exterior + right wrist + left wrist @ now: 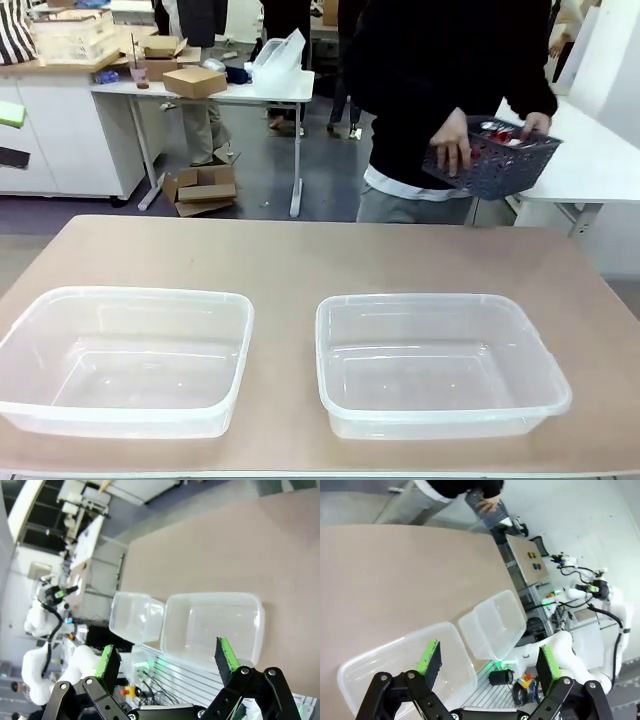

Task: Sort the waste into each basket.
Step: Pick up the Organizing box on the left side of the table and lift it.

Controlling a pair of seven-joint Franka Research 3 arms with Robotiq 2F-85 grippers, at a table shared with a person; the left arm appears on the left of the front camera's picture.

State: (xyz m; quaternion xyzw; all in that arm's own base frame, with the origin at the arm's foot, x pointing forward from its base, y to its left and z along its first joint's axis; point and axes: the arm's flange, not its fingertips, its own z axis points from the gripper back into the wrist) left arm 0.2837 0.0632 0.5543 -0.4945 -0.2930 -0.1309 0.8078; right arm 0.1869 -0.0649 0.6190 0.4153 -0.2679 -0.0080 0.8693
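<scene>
On tan workshop table (pixel 300 255), two clear tubs (pixel 130 293), left hand (pixel 487 657) and right hand (pixel 166 656) spread

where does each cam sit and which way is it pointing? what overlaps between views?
Front view: robot's side of the table, facing across at the person, whose hand holds a grey basket.
Left wrist view: on the left arm, looking down past the open left gripper at the left tub; right arm farther off.
Right wrist view: on the right arm, looking down past the open right gripper at the right tub; left arm farther off.
Shared: all three show both tubs.
</scene>
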